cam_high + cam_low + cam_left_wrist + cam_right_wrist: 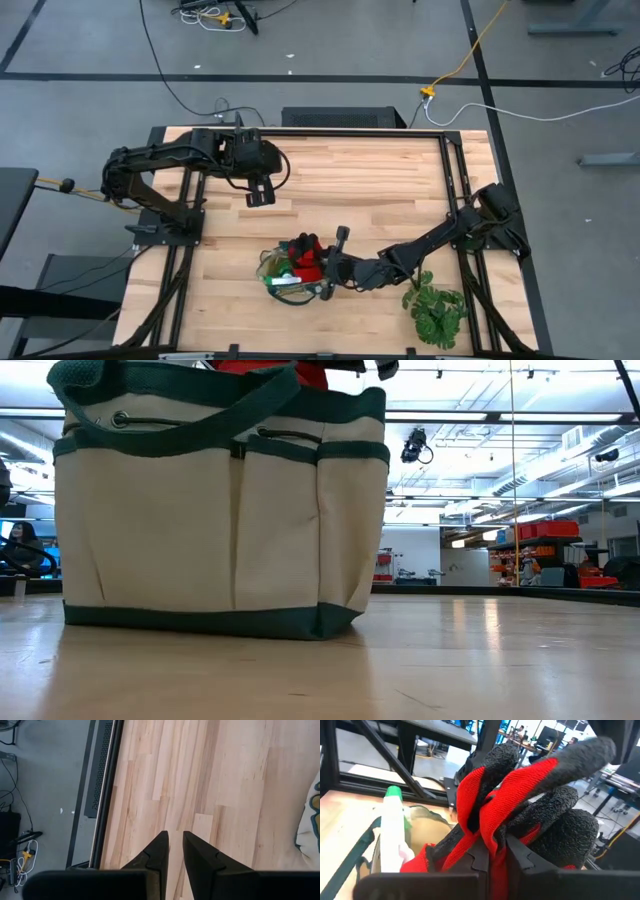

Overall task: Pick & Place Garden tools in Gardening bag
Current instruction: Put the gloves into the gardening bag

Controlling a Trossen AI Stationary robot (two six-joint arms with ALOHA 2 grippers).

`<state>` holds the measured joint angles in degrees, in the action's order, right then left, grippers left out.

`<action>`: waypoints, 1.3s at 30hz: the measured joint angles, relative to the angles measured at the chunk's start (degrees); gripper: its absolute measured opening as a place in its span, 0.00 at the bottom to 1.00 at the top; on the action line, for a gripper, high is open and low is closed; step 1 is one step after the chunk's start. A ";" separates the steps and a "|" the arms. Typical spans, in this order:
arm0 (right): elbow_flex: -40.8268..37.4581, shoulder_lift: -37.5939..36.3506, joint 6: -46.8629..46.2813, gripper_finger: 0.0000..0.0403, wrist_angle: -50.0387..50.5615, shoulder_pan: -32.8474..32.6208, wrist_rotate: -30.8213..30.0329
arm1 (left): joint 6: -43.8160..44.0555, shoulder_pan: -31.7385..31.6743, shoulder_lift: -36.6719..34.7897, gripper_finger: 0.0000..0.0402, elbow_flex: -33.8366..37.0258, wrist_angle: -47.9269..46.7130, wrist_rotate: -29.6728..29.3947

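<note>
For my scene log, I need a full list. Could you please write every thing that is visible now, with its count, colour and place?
gardening bag: one, cream canvas with dark green trim, near the front edge of the table, left of the plant.
red glove: one, red and black, over the bag opening, pinched in the right tool.
spray bottle: one, white with a green part at its end, inside the bag.
leafy plant: one, green, front right corner of the table.
table: one, light wood.
cables: several, black, white and yellow, on the grey floor behind the table.
left tool: one, dark, nearly closed and empty, above bare wood at the back left.
right tool: one, dark, at the bag, closed on the glove.
</note>
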<state>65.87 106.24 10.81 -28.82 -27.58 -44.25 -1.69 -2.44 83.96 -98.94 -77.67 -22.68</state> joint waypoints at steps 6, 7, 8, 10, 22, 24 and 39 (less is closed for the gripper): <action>0.00 0.00 0.17 0.04 0.16 -0.59 0.35 | -0.07 0.00 0.00 0.15 0.00 -0.01 0.00; 0.00 0.00 0.17 0.04 0.15 -0.72 0.47 | -0.07 0.00 0.00 0.15 0.00 0.00 0.00; 0.00 0.00 0.17 0.04 0.15 -0.79 1.03 | -0.09 -0.02 0.00 0.15 0.00 0.00 0.00; 0.00 0.00 0.17 0.04 0.15 -0.88 3.15 | -0.09 -0.01 0.00 0.15 0.00 -0.01 0.00; 0.00 0.00 -2.90 0.04 1.83 -0.60 10.03 | -0.13 0.00 0.00 0.15 0.00 0.00 0.00; 0.00 0.00 -3.50 0.04 1.84 -0.12 12.34 | -0.13 -0.01 0.00 0.15 0.00 0.00 0.00; 0.00 0.39 -8.76 0.03 4.20 3.20 24.87 | -0.16 -0.01 0.00 0.15 0.00 0.11 0.00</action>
<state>65.87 106.63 2.05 -24.62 -24.37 -19.38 -1.86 -2.45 83.96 -98.94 -77.56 -22.68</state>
